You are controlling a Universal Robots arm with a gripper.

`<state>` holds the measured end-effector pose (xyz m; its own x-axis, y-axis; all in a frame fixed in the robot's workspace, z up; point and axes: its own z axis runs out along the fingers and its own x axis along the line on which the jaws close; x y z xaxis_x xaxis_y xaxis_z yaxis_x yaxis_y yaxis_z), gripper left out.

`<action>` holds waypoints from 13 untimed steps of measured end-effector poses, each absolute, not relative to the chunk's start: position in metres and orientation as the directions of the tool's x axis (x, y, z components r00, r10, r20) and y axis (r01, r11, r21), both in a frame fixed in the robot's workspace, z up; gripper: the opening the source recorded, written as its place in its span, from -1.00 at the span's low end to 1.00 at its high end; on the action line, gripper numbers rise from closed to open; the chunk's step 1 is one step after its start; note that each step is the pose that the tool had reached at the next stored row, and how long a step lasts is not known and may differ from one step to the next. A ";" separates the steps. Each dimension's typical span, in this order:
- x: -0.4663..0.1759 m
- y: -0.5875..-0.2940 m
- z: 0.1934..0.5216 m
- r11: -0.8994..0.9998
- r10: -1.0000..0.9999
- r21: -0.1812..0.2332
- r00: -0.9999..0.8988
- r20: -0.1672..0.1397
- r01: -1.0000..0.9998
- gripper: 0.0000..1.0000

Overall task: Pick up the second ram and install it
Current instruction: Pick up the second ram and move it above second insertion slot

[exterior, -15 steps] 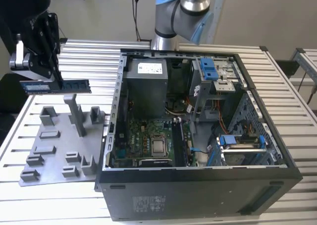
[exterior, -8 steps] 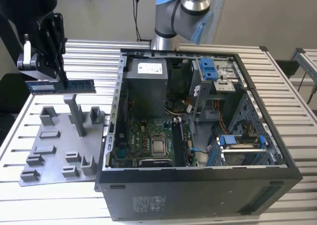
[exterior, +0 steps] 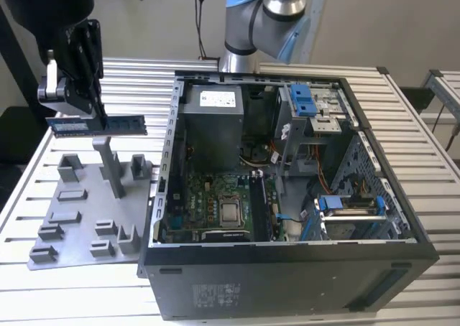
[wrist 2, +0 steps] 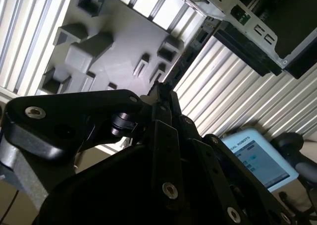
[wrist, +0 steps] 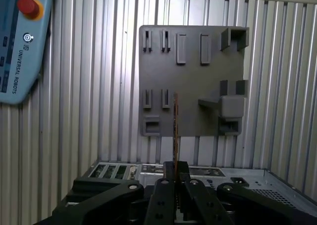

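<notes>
One stick, the second ram [exterior: 126, 124], clamped in the gripper's [exterior: 98, 120] jaws above the grey holder tray [exterior: 77, 224]; slatted metal table [exterior: 72, 301] beneath.

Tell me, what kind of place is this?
Probably a robotics lab workbench: a robot's end effector holds a ram stick above a grey holder plate, beside an open computer case on a slatted table.

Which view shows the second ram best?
The exterior view: the second ram shows its full side, level, held in the gripper over the holder plate. The first wrist view shows it edge-on. In the second wrist view, unclear.
</notes>
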<state>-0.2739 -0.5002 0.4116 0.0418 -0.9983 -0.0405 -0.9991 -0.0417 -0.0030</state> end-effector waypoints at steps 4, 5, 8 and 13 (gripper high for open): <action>-0.268 -0.500 0.412 -0.042 -0.998 -0.003 0.042 -0.040 -0.999 -0.72; -0.266 -0.500 0.412 -0.042 -0.998 -0.003 0.042 -0.040 -0.999 -0.72; -0.262 -0.500 0.412 -0.042 -0.998 -0.003 0.042 -0.040 -0.999 -0.72; -0.254 -0.500 0.412 -0.042 -0.998 -0.003 0.042 -0.040 -0.999 -0.72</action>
